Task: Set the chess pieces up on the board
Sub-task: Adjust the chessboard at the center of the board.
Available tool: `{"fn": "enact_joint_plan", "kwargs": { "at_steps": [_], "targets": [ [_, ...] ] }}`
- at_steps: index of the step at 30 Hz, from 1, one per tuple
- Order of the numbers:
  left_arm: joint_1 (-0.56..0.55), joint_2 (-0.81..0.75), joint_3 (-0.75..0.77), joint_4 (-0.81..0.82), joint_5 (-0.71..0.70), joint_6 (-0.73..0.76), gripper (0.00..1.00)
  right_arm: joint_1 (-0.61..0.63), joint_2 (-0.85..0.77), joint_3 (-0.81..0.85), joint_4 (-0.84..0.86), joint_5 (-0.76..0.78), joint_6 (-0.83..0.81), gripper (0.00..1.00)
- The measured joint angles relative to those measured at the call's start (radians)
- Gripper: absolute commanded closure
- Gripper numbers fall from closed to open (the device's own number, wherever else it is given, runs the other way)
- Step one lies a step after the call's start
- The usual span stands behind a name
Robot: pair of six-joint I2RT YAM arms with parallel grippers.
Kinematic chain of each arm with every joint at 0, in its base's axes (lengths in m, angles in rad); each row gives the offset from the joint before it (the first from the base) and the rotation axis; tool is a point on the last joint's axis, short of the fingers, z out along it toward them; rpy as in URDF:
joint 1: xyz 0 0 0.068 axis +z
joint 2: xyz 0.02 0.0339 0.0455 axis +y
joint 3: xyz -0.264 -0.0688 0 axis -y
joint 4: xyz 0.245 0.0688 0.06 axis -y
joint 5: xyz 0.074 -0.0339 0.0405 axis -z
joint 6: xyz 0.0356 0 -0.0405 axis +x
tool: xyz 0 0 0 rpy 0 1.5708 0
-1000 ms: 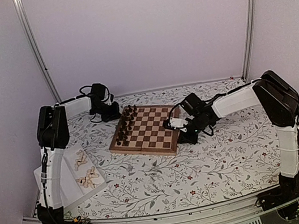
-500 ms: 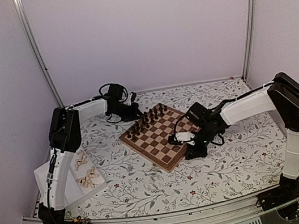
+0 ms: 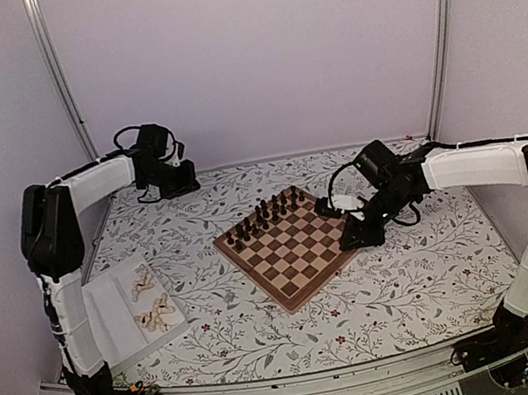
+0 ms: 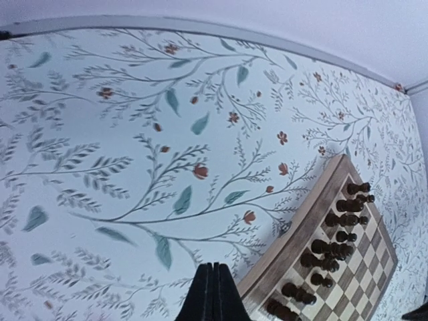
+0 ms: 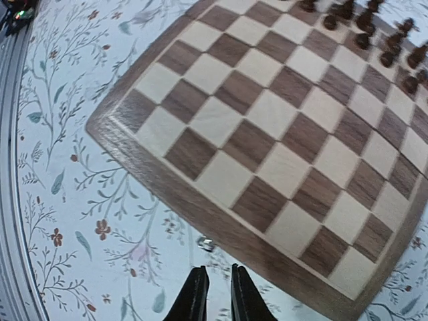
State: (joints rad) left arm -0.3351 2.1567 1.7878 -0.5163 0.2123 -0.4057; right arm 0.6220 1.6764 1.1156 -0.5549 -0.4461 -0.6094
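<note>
The board [image 3: 293,250] lies turned like a diamond near the middle of the desk [image 3: 419,273], on a cloth printed with leaves and small red flowers. Dark chessmen [image 3: 269,215] stand in two rows along its far-left edge; the rest of the squares are bare.

The right tool [image 3: 355,240] sits low just beside the board's right edge, at the end of an arm that reaches in from the right. In the right wrist view its fingers [image 5: 194,302] stand narrowly apart with nothing between them, hovering over the cloth just off the board's brown frame [image 5: 221,224]. A tiny shiny clasp sits on the board's side edge right in front of the fingertips.

The left tool [image 3: 173,186] is at the far-left corner of the desk, well apart from the board. Its fingers [image 4: 214,297] are pressed together and hold nothing, and the board's corner with dark chessmen shows to its lower right.

The pale chess pieces [image 3: 155,314] lie in two small heaps in a white tray [image 3: 114,329] at the near-left of the desk, well away from both tools.
</note>
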Motion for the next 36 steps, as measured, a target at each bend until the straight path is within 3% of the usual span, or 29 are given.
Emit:
{"fn": "enact_joint_plan", "kwargs": {
  "at_steps": [6, 13, 19, 26, 36],
  "targets": [
    [0.031, -0.268, -0.255, 0.016, -0.103, -0.034, 1.00, -0.226, 0.044, 0.105, 0.042, 0.031, 0.047, 0.85],
    [-0.006, -0.175, -0.447, 0.016, -0.078, -0.082, 1.00, -0.280, 0.220, 0.200, 0.145, 0.178, 0.110, 0.84],
    [-0.048, -0.100, -0.425, 0.039, -0.034, -0.103, 1.00, -0.275, 0.327, 0.202, 0.157, 0.208, 0.122, 0.84],
    [-0.104, -0.005, -0.307, 0.073, 0.003, -0.121, 1.00, -0.275, 0.341, 0.165, 0.167, 0.210, 0.104, 0.84],
    [-0.182, 0.111, -0.161, 0.137, 0.041, -0.176, 1.00, -0.277, 0.166, -0.084, 0.222, 0.225, 0.063, 0.84]
  ]
}}
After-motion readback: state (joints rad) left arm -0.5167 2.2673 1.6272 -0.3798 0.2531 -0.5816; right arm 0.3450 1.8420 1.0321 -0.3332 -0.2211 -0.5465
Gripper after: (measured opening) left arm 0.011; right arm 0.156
